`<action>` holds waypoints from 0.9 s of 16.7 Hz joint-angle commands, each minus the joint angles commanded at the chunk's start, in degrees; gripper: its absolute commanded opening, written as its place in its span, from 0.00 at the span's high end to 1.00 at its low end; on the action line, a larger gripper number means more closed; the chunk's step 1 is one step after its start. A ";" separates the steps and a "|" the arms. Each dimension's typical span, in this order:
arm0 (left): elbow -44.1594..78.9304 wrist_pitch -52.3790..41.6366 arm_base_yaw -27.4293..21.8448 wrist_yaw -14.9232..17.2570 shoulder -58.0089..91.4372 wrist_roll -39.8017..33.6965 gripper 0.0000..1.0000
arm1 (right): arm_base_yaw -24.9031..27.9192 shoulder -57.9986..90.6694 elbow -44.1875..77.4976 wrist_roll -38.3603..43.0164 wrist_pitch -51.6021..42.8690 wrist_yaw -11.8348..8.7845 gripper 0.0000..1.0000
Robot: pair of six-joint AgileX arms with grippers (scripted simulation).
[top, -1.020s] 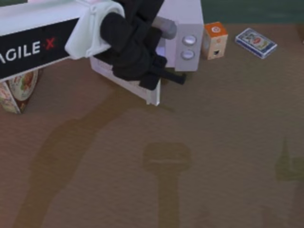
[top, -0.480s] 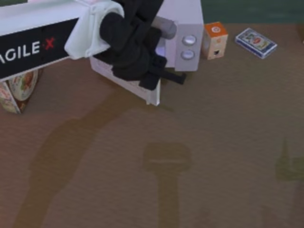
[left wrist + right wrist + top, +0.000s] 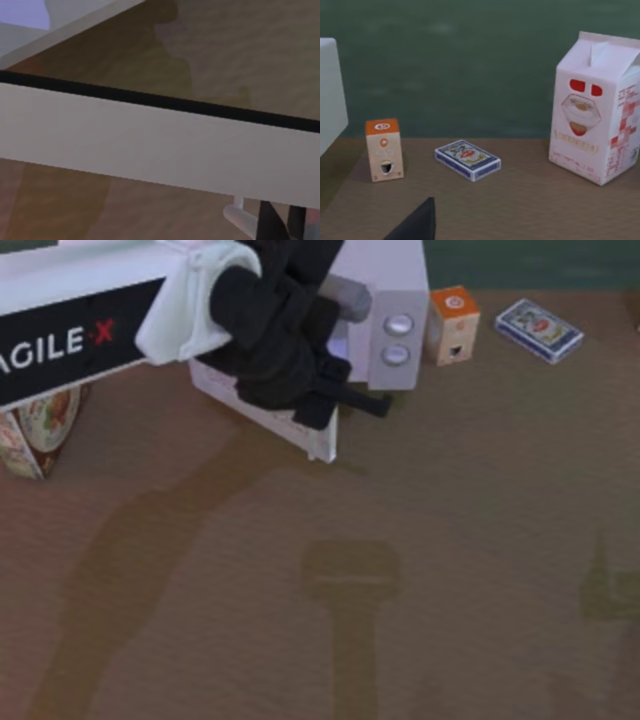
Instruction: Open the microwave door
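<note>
The microwave door (image 3: 270, 420) is already swung part way out from the microwave (image 3: 385, 300), and from above it looks like a long white strip that slants from the left arm's side down toward the middle of the counter (image 3: 450, 570). Its free end sits just below the left end effector (image 3: 345, 400), which hangs right over the door and next to the two silver knobs (image 3: 397, 338). In the left wrist view the door (image 3: 150, 145) fills the picture as a wide white band with a dark edge, so it is very close. I cannot tell if the left end effector is open or closed on anything. I think the door has to swing further out, away from the box, so the pull should go across the door's long side. The left arm is much nearer. The right end effector (image 3: 415, 222) is far off, facing the orange box (image 3: 384, 149), the card pack (image 3: 467, 159) and the milk carton (image 3: 597, 107).
</note>
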 joint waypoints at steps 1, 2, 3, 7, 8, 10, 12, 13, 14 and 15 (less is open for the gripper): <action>-0.22 0.00 -0.32 0.35 0.21 -0.21 1.00 | 0.00 0.00 0.00 0.00 0.00 0.00 0.00; -0.32 0.05 -0.26 0.45 0.08 -0.02 1.00 | 0.00 0.00 0.00 0.00 0.00 0.00 0.00; -0.70 0.24 -0.04 0.79 -0.36 0.60 1.00 | 0.00 0.00 0.00 0.00 0.00 0.00 0.00; -4.13 0.64 1.49 3.13 -2.51 5.29 1.00 | 0.00 0.00 0.00 0.00 0.00 0.00 0.00; -4.93 0.82 1.89 3.76 -3.13 6.54 1.00 | 0.00 0.00 0.00 0.00 0.00 0.00 0.00; -5.69 1.35 2.40 4.64 -4.24 7.97 1.00 | 0.00 0.00 0.00 0.00 0.00 0.00 0.00; -5.72 1.41 2.44 4.70 -4.34 8.06 1.00 | 0.00 0.00 0.00 0.00 0.00 0.00 0.00; -5.72 1.41 2.44 4.70 -4.34 8.06 1.00 | 0.00 0.00 0.00 0.00 0.00 0.00 0.00; -5.72 1.41 2.44 4.70 -4.34 8.06 1.00 | 0.00 0.00 0.00 0.00 0.00 0.00 0.00; -5.72 1.41 2.44 4.70 -4.34 8.06 1.00 | 0.00 0.00 0.00 0.00 0.00 0.00 0.00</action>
